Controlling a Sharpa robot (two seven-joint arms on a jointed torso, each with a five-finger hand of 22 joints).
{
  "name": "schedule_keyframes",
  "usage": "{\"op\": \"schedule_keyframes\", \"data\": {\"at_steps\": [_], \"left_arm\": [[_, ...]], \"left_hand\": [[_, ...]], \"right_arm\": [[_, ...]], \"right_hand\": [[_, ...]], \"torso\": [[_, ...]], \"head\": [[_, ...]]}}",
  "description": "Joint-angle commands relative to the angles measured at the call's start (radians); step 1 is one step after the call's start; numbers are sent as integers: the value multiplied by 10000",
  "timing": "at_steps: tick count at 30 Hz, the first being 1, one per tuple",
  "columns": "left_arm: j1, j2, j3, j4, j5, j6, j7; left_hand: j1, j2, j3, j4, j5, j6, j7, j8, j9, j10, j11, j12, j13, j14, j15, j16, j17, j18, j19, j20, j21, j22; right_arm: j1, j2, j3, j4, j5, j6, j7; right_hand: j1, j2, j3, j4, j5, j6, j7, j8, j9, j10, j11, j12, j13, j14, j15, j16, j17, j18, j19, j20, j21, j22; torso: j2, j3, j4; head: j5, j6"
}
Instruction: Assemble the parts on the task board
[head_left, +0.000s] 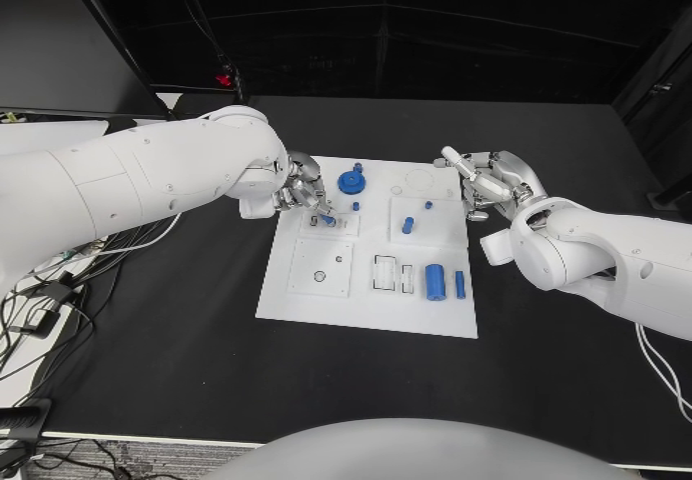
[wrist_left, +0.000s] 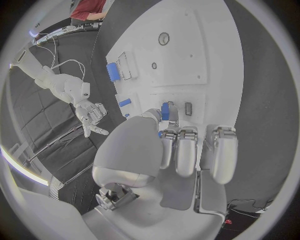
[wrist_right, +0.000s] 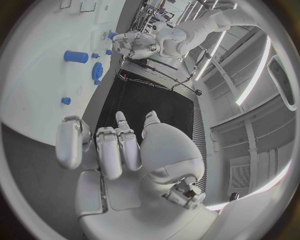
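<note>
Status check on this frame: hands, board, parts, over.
Left hand pinching small blue peg over white task board. Right hand open beside board's far right corner. Blue gear seated; nothing obstructing.

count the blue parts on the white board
8: a blue gear and three small pegs far side, a peg mid-board, two cylinders near right, one at the left hand's fingers; others may be hidden.

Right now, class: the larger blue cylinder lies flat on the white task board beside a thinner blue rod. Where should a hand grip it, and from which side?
Grip the larger blue cylinder across its round middle, coming down from above. It lies on its side, long axis pointing away from the robot, so its curved flanks are free. The thinner blue rod lies close on one flank, so keep the fingers narrow. The right hand looks nearer.
</note>
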Motion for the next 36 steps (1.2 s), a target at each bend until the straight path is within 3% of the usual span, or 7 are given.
{"op": "schedule_keyframes", "data": {"at_steps": [1,8,17,28,36], "left_arm": [[21,-167,5,342,60,-1124,-539],[1,-310,3,662,-539,-1929,-662],[-93,-290,2,705,-724,-2405,-454],[-198,-336,2,753,-749,-2026,-690],[-291,-450,2,956,-751,-2252,-731]], "left_hand": [[320,245,833,-751,63,163,-86,53,42,1081,60,-30,2610,1044,20,9,2635,-66,1044,41,31,2634],[312,235,848,-747,65,174,-88,59,45,1081,59,-30,2610,1044,19,9,2635,-66,1044,41,31,2634],[306,231,860,-741,61,178,-89,61,46,1081,58,-30,2610,1044,19,9,2635,-66,1044,41,31,2634],[271,202,925,-702,8,178,-89,61,47,1081,57,-30,2610,1044,16,9,2635,-66,1044,42,31,2634],[259,194,949,-687,-11,180,-91,63,48,1081,56,-30,2610,1044,16,9,2635,-66,1044,43,31,2634]], "right_arm": [[8,-15,5,12,14,76,57],[-9,-4,5,15,14,97,74],[-27,-11,5,16,14,100,84],[-34,-24,5,39,14,104,103],[-37,-44,5,44,14,99,109]], "right_hand": [[-12,85,-66,10,68,-36,21,64,12,1040,55,-4,2613,1076,71,25,2632,130,-24,23,-35,1651],[13,108,-79,9,89,-43,27,78,11,1040,66,-4,2613,1076,79,25,2632,136,-40,29,-60,1642],[13,108,-79,9,89,-43,27,78,11,1040,66,-4,2613,1076,79,25,2632,136,-40,29,-60,1642],[13,108,-79,9,89,-43,27,78,11,1040,66,-4,2613,1076,79,25,2632,136,-40,29,-60,1642],[13,108,-79,9,89,-43,27,78,11,1040,66,-4,2613,1076,79,25,2632,136,-40,29,-60,1642]], "torso": [[3,0,0],[0,-11,-16],[1,-11,-19],[3,-6,-14],[2,-4,-22]], "head": [[24,-11],[82,4],[71,4],[49,-43],[50,-72]]}}
